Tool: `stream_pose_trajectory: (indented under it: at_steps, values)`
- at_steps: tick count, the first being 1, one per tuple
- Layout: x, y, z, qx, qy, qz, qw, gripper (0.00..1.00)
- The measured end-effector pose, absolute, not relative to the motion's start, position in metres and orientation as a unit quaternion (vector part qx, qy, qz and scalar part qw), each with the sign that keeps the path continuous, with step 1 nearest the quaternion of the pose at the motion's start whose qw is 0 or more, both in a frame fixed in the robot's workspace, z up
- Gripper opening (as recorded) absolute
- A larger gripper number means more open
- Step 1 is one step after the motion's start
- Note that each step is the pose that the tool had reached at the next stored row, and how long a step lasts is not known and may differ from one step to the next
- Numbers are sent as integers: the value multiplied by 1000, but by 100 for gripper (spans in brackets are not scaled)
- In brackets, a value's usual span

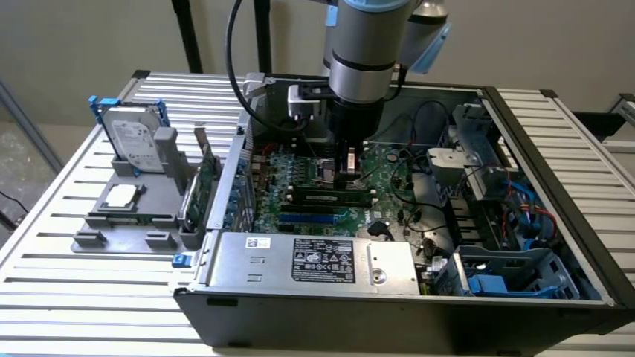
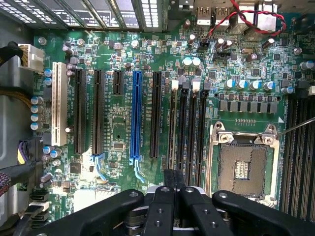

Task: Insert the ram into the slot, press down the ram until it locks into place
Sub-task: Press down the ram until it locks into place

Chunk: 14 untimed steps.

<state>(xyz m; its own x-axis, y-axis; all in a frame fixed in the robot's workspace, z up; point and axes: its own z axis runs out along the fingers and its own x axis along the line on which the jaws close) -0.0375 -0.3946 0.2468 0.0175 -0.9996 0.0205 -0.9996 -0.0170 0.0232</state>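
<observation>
Gripper (image 2: 174,173) fingers pinched shut, nothing held, tip just above the ram (image 1: 332,196). Ram stands edge-up in a black slot (image 2: 172,129) nr the blue slot (image 2: 137,118). Insertion looks done; press-down prob in hand. Can't tell if tip touches ram or if end latches (image 2: 174,85) have locked.

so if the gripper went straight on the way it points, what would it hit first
Probably the ram in the black memory slot beside the CPU socket: the shut gripper points right at it. How far above the ram it is, I cannot tell.
</observation>
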Motion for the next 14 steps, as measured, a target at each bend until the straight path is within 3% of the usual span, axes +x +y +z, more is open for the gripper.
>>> stream_pose_trajectory:
  at_steps: [14]
  values:
    - [-41,-395,243,713,-701,-1,15,11]
